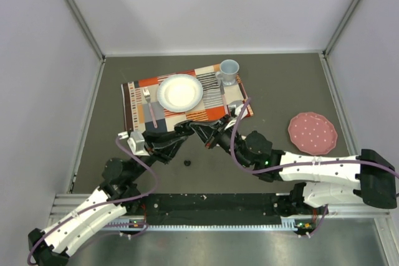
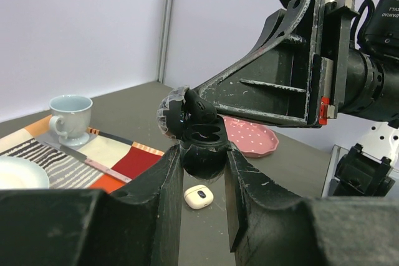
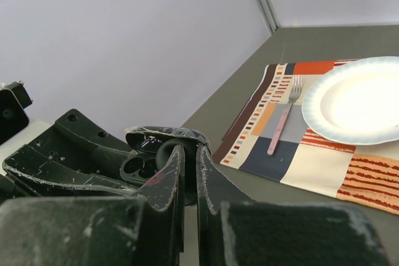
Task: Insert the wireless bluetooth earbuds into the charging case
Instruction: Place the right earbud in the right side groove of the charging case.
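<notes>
The black charging case [image 2: 203, 161] is held off the table with its lid [image 2: 174, 114] swung open, and my left gripper [image 2: 204, 151] is shut on its body. Two round sockets [image 2: 206, 133] face up. My right gripper [image 3: 189, 149] reaches in from the other side, shut on a black roundish earbud [image 3: 162, 154], its tips right over the case [image 3: 138, 167]. That earbud [image 2: 202, 110] sits at the sockets' rim under the lid. In the top view the two grippers [image 1: 176, 136] [image 1: 195, 128] meet just before the placemat. A small black piece [image 1: 187, 163] lies on the table.
A white pod-shaped case [image 2: 198, 196] lies on the table under my right arm. The patterned placemat [image 1: 134, 101] carries a white plate [image 1: 180, 92], a pink fork [image 1: 149, 107] and a blue cup [image 1: 229, 71]. A pink dotted plate [image 1: 312, 133] sits at the right.
</notes>
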Robot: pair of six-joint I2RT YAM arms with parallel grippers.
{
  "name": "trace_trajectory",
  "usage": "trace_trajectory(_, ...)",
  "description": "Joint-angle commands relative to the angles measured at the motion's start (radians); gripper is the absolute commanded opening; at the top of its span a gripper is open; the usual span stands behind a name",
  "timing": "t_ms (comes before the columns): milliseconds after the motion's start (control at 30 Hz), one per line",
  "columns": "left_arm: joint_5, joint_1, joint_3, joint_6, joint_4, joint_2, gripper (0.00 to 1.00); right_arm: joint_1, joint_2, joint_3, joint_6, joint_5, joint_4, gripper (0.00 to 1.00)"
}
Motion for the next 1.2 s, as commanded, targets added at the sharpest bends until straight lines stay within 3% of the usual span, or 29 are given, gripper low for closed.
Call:
trace_trajectory(0,0.001,-0.002,0.0,-0.019,0.099,-0.006,0.0,0.017,0.008,-0.015,-0.017,0.038,0.048,0.0)
trace_trajectory(433,-0.061,-0.002,-0.02,-0.006,0.119,-0.038,0.0,0.085,0.005,-0.038,-0.06,0.074,0.0,0.04)
trace_trajectory(700,-0.062,-0.002,-0.021,-0.003,0.1,-0.053,0.0,0.088,-0.019,-0.032,-0.078,0.086,-0.021,0.2)
trace_trajectory(1167,-0.044,0.0,-0.018,0.005,0.088,-0.044,0.0,0.088,-0.102,0.006,-0.127,0.11,-0.074,0.34)
